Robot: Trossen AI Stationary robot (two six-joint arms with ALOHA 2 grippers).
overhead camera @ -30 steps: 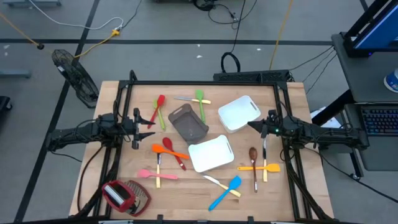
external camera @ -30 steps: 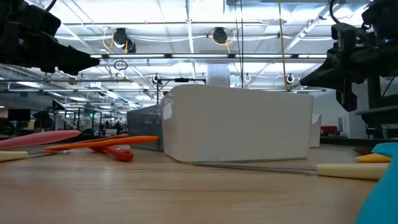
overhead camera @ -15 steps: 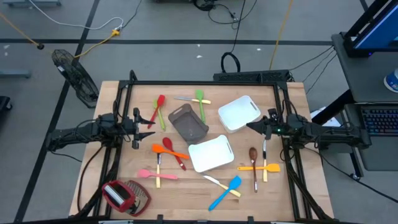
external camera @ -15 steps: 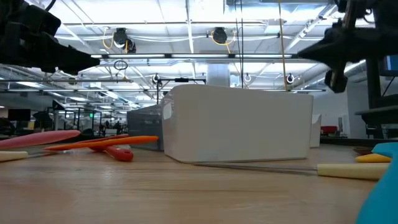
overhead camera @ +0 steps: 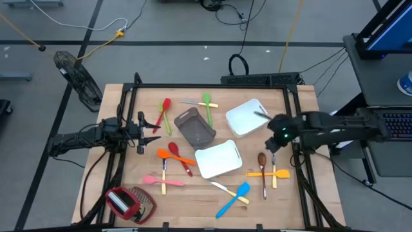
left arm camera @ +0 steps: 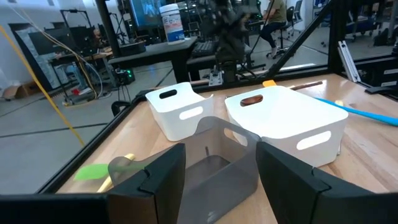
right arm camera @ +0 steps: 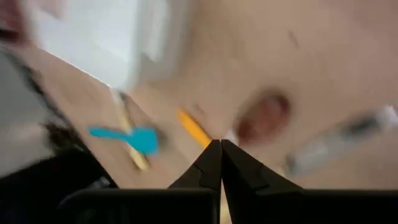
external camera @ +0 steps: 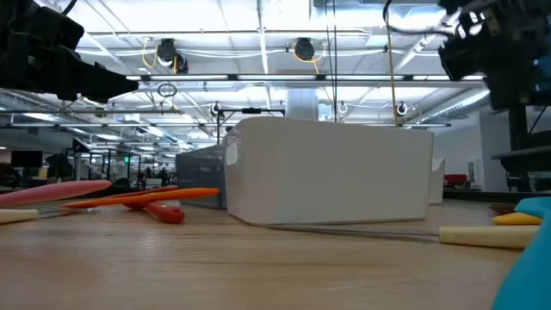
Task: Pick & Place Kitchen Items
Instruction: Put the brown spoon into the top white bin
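Small kitchen items lie flat on the wooden table: a red spoon [overhead camera: 165, 106], a green spatula [overhead camera: 207, 107], an orange spatula [overhead camera: 174, 156], a pink spatula [overhead camera: 158, 181], a blue spatula [overhead camera: 233, 200] and a brown wooden spoon [overhead camera: 262, 169]. My left gripper [overhead camera: 145, 124] is open and empty at the table's left side, level, facing the grey-brown tray [left arm camera: 217, 163]. My right gripper [overhead camera: 271, 136] is shut and empty, high above the table's right side. It is tipped down over the wooden spoon's bowl [right arm camera: 264, 118] and a yellow-orange spatula [right arm camera: 193, 127].
One white tray [overhead camera: 248, 117] stands at the far right and another [overhead camera: 217, 159] near the middle. A red-and-wire-mesh tool [overhead camera: 129, 201] lies at the near left corner. Pale-handled metal cutlery [overhead camera: 274, 161] lies beside the wooden spoon. A black frame [overhead camera: 206, 86] runs around the table.
My right gripper has stayed well above the table and tipped from level, pointing toward the table's left edge, to pointing down at the wooden spoon and yellow-orange spatula. Nothing on the table has moved.
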